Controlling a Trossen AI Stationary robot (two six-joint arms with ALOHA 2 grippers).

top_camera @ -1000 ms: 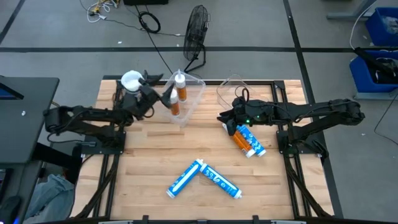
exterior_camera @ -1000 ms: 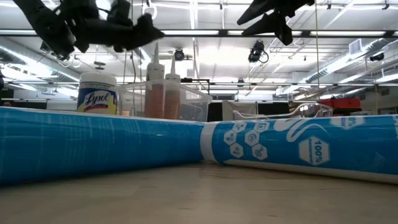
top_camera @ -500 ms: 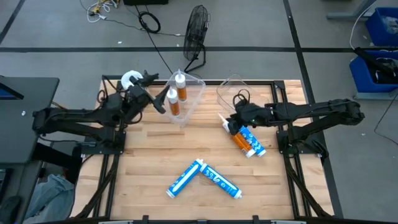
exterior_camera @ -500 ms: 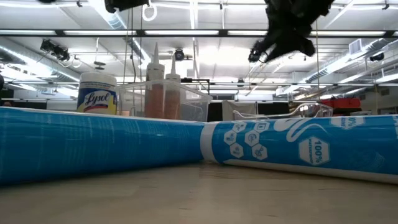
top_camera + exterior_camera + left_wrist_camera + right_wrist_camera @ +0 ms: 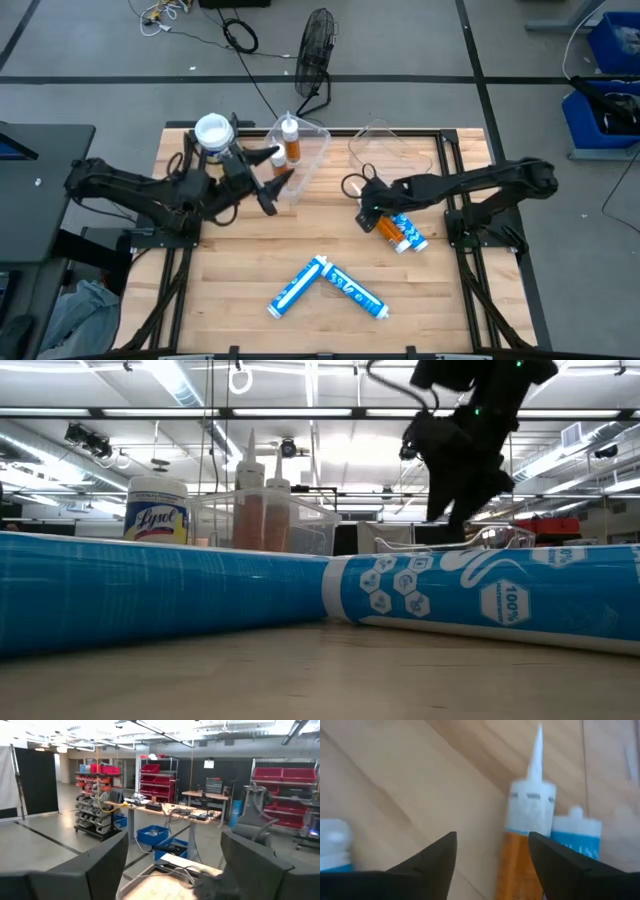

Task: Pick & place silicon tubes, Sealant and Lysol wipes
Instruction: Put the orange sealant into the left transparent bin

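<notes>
Blue-and-white tubes lie end to end in a V nearest on the worktop; right gripper, jaws apart, hovers over the orange tube; left gripper, seemingly open, by the clear bin; Lysol wipes stand at the far-left corner.

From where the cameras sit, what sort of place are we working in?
Likely a workshop or robotics lab: red storage bins on metal racks, cluttered workbenches, and a wooden table where the right gripper hovers open over an orange tube.
</notes>
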